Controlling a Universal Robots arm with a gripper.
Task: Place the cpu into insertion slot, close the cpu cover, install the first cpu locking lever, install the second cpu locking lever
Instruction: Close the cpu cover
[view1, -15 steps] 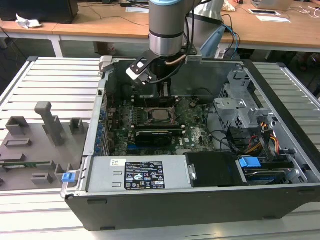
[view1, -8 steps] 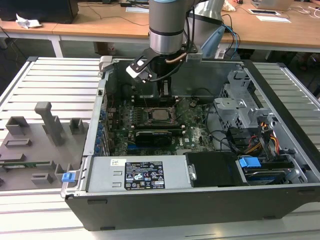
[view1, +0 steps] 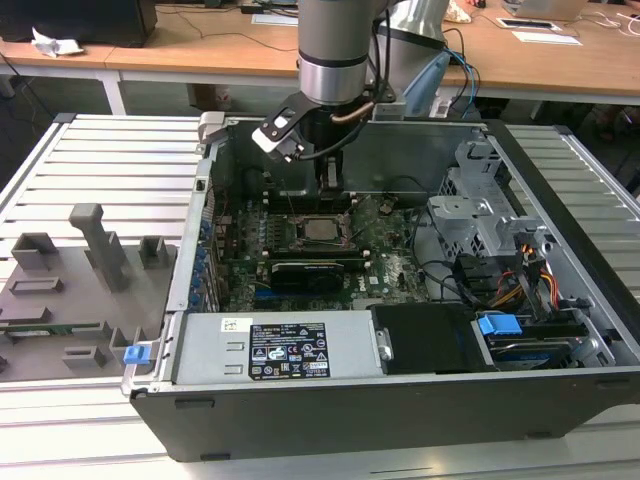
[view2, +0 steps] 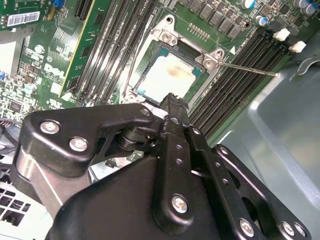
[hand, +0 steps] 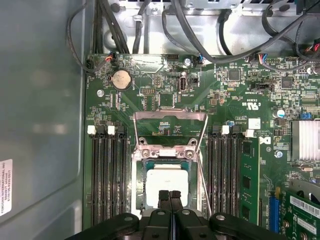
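Long wooden desks (view1: 200, 55) along the back, crumpled white paper (view1: 52, 43) and flat sheets (view1: 545, 36) on them, ribbed grey metal table (view1: 110, 160) in front, even indoor light

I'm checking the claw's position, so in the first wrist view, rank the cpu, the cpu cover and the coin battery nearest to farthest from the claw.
1. cpu: right at the claw's tips.
2. cpu cover: hinged open, just past the cpu.
3. coin battery: farthest, beyond the cover, near the motherboard's edge.
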